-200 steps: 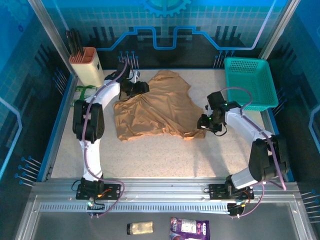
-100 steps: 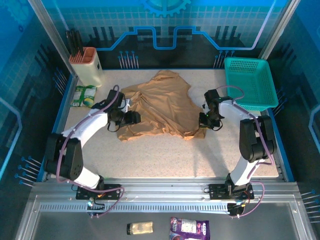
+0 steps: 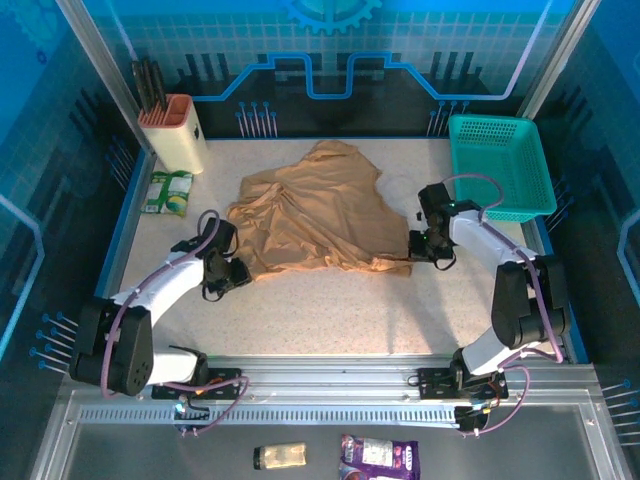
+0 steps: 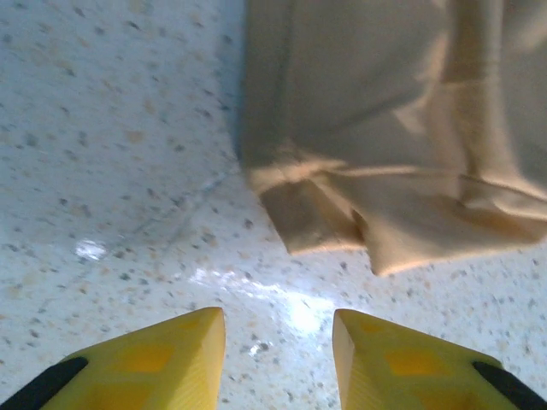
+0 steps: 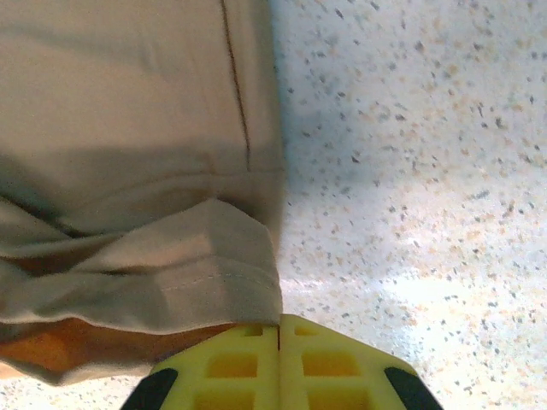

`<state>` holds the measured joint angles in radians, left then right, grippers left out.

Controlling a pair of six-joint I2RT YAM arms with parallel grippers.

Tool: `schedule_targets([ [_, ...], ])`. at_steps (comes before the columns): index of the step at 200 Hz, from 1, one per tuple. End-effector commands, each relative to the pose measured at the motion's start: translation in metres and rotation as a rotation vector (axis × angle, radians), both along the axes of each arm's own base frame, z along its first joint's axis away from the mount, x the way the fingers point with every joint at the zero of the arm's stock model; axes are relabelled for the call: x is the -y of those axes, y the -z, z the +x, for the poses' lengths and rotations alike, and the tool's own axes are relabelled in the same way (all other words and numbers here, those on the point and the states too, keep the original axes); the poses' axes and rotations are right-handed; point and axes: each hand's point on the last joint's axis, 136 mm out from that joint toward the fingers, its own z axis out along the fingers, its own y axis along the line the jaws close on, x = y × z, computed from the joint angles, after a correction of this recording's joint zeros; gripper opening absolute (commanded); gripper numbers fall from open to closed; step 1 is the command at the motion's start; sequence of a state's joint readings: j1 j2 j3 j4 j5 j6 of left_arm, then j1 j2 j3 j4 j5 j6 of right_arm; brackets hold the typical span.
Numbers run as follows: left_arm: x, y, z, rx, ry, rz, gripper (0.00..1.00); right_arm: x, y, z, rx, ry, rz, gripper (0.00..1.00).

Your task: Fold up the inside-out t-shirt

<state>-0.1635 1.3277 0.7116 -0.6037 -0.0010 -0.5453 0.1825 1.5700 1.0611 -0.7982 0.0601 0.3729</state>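
Half spread and empty, your left gripper (image 4: 278, 331) faces the shirt (image 4: 385, 128) corner ahead; right gripper (image 5: 279, 333) is closed at its hem.

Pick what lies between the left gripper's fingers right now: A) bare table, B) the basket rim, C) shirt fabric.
A: in the left wrist view the left gripper stands open over bare table, with the shirt lying ahead of its fingertips.

Open tabletop (image 3: 330, 310) fronts the t-shirt (image 3: 310, 220); basket (image 3: 500, 165) crowds far right.
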Motion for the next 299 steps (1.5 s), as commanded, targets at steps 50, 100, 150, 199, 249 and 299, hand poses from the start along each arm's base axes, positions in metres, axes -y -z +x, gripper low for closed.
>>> schedule_targets([
  [50,-0.013,0.008,0.036,0.004,0.028,0.088,0.37,0.011,-0.005,-0.012,-0.023,0.022,-0.012,0.00],
  [100,-0.007,0.028,0.041,-0.076,0.051,0.061,0.30,0.012,-0.009,-0.012,-0.023,0.027,-0.016,0.00],
  [150,-0.007,0.035,0.039,-0.115,0.042,0.066,0.31,0.016,-0.021,-0.013,0.002,0.039,-0.023,0.00],
  [199,-0.017,-0.009,0.048,0.002,0.058,0.118,0.05,0.021,-0.063,-0.007,0.123,0.069,-0.035,0.00],
  [249,-0.023,-0.168,0.056,0.404,0.098,0.117,0.00,0.046,-0.190,-0.017,0.472,0.127,-0.066,0.00],
  [299,-0.043,-0.376,0.015,0.962,0.066,0.203,0.00,0.076,-0.378,-0.078,1.047,0.195,-0.093,0.00],
])
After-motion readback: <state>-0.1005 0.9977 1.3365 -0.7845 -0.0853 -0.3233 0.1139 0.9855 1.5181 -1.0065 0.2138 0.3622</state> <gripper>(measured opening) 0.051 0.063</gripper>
